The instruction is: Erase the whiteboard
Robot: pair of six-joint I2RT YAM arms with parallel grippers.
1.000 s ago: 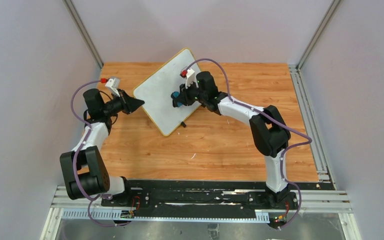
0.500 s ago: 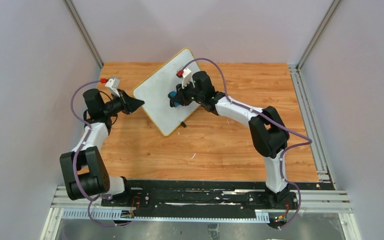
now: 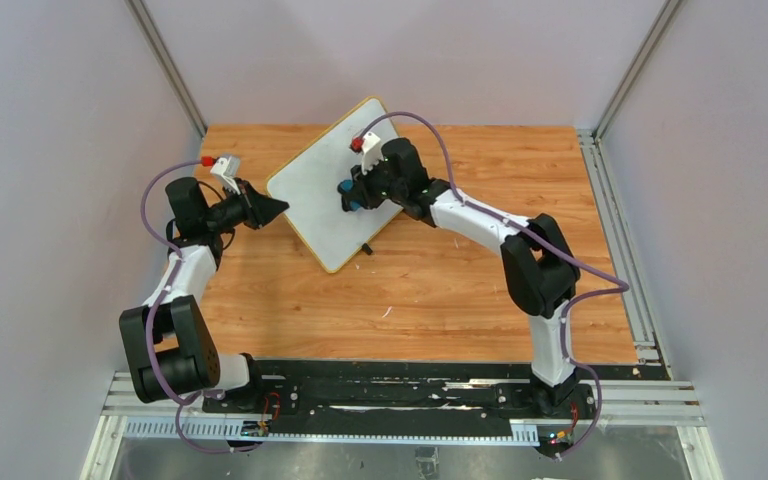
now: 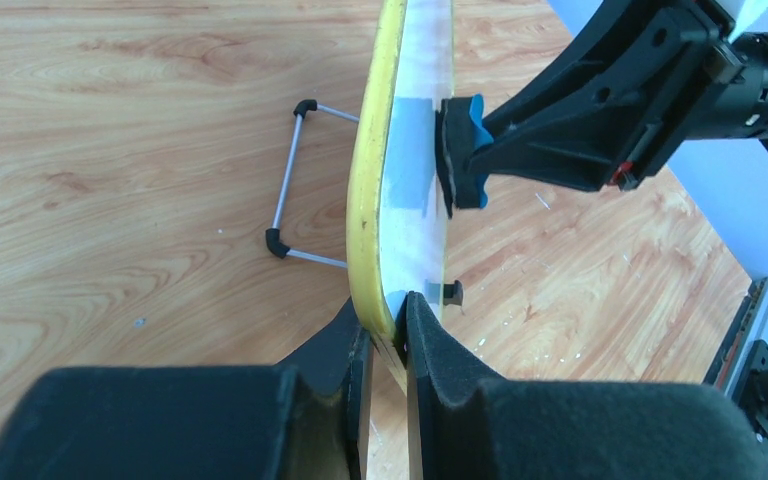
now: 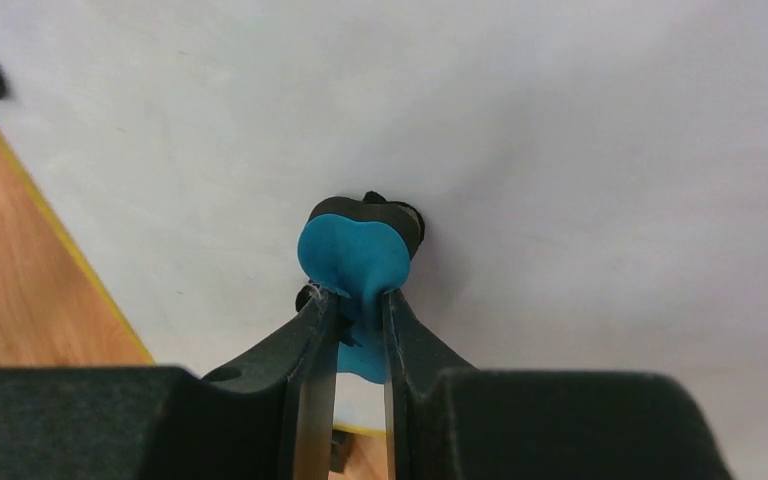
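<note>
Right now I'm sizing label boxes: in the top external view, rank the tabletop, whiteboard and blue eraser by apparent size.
1. wooden tabletop
2. whiteboard
3. blue eraser, by far the smallest; it is partly hidden, so its full extent is unsure.

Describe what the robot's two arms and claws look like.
The left arm and right arm match: white shells between bulky black joints, each trailed by a purple cable. A white camera block with a red plug sits at each wrist. The left claw and right claw are black, with two tapered fingers.
</note>
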